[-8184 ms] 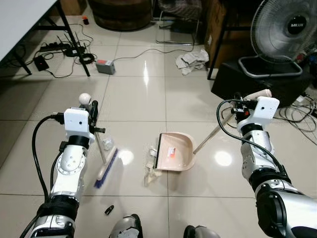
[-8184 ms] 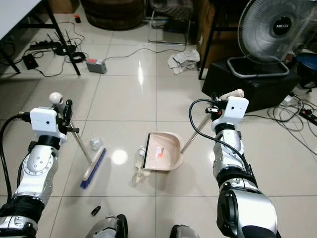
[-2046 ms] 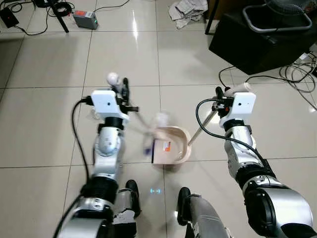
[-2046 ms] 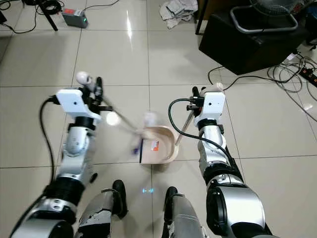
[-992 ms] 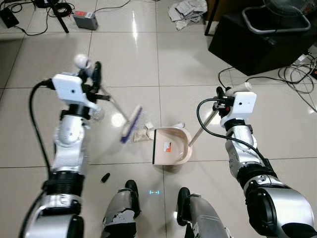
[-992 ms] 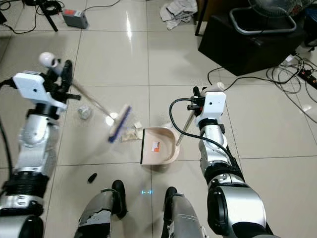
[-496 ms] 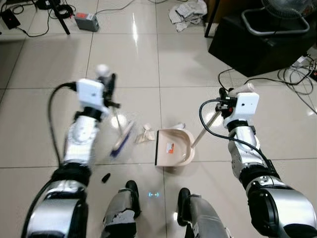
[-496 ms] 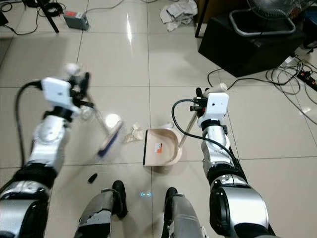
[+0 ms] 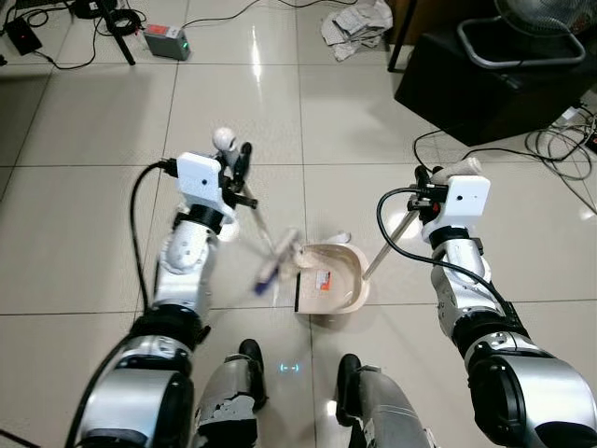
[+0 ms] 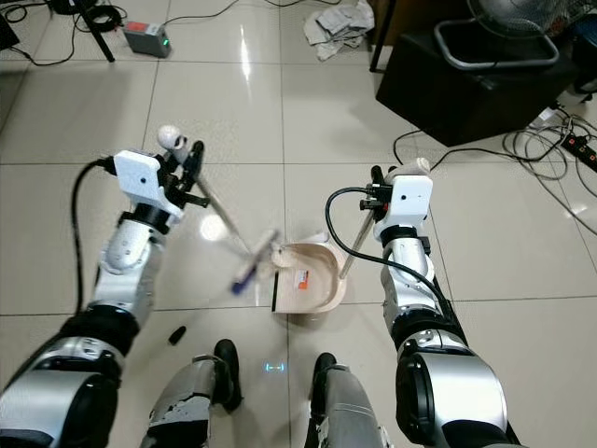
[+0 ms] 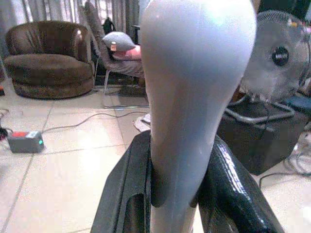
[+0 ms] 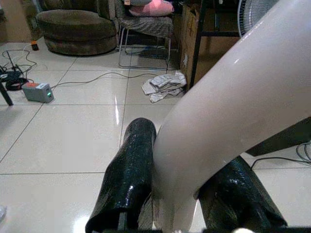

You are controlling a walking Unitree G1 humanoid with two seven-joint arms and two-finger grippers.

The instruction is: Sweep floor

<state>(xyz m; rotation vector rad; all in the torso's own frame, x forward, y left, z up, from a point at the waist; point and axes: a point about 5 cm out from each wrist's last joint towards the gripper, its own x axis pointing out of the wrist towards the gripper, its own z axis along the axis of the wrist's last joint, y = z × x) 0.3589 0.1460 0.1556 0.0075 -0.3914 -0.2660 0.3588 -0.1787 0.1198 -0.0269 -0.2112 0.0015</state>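
1. The broom is gripped at its handle top by the left gripper; since half a second ago its blurred head has been swung from the open tile to the dustpan mouth.
2. The crumpled litter seen earlier beside the pan is judged pushed inside.
3. The dustpan handle is kept clamped by the right gripper.

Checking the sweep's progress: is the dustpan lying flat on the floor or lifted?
Flat on the floor: the dustpan rests on the tiles, its handle slanting up to the right gripper.
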